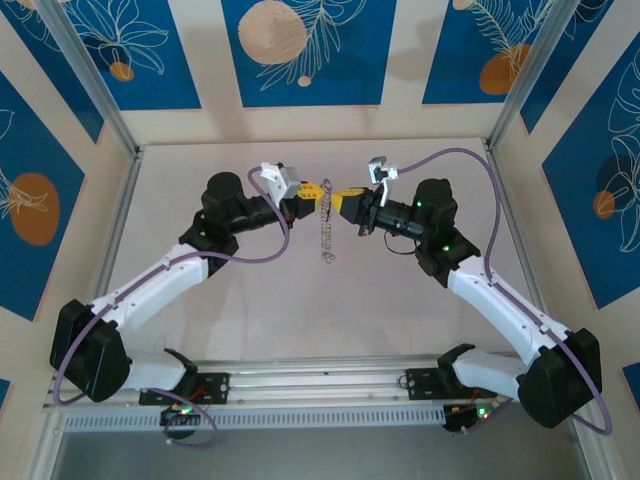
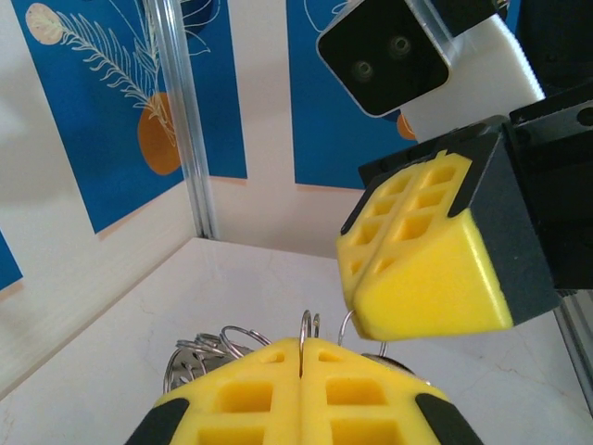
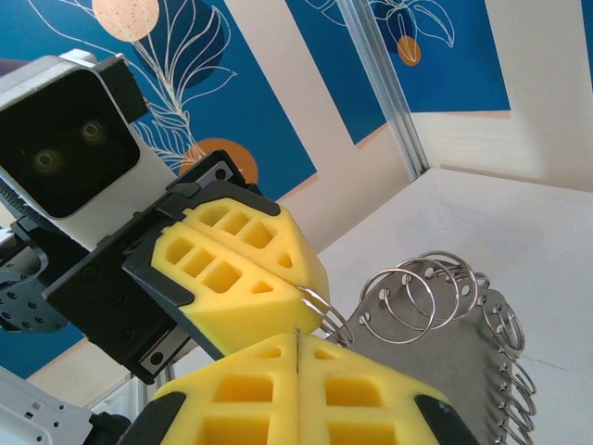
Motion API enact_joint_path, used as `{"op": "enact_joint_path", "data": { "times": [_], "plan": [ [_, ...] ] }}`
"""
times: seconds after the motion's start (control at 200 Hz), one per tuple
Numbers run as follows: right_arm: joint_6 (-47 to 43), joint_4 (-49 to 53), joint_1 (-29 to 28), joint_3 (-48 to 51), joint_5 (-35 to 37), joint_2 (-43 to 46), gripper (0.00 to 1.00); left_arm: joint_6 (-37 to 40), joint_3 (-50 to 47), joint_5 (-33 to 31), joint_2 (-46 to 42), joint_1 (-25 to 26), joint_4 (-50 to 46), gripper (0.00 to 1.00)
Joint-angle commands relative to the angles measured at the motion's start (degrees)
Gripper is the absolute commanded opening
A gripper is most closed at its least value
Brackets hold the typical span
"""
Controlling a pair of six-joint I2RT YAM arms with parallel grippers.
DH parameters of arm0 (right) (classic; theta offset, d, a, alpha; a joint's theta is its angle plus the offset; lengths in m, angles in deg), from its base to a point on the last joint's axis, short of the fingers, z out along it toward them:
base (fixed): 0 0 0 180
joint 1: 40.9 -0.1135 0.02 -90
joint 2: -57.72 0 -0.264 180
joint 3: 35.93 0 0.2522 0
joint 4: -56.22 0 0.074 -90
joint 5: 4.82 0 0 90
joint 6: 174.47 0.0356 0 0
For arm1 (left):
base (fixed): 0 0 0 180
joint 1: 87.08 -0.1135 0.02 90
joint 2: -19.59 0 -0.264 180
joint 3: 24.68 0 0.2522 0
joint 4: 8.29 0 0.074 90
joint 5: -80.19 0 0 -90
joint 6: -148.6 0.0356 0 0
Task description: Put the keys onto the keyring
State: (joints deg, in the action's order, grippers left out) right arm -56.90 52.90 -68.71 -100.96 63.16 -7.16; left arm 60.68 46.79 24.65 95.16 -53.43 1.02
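Above mid-table my left gripper (image 1: 317, 193) and right gripper (image 1: 336, 198) meet tip to tip, both shut. The keyring (image 1: 326, 235), a silvery strip edged with small wire rings, hangs down from between them toward the table. In the left wrist view my left gripper (image 2: 303, 345) pinches one thin ring in its seam, more of the keyring's rings (image 2: 199, 357) bunch to the left, and a wire runs up into the right gripper (image 2: 357, 298). The right wrist view has the right gripper (image 3: 296, 338) shut on a thin sliver of metal, the left gripper (image 3: 302, 288) gripping a wire ring, and the keyring's holed plate (image 3: 454, 348) behind. The keys are hidden.
The pale table (image 1: 230, 300) is walled by blue-and-cream panels with aluminium posts (image 1: 95, 80) at the back corners. Purple cables (image 1: 470, 160) loop off both arms. The arm bases sit on a rail (image 1: 320, 385) at the near edge.
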Motion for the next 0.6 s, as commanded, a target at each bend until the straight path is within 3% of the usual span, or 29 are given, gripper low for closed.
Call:
{"op": "enact_joint_path", "data": {
  "times": [0.0,0.595],
  "plan": [
    [-1.8,-0.1,-0.4,-1.7,1.0,-0.1,0.00,1.1,2.5,1.3,0.0,0.8,2.0,0.00],
    [-2.4,-1.0,-0.4,-1.6,2.5,1.5,0.00,1.3,2.4,1.1,0.6,1.2,1.9,0.00]
  ]
}}
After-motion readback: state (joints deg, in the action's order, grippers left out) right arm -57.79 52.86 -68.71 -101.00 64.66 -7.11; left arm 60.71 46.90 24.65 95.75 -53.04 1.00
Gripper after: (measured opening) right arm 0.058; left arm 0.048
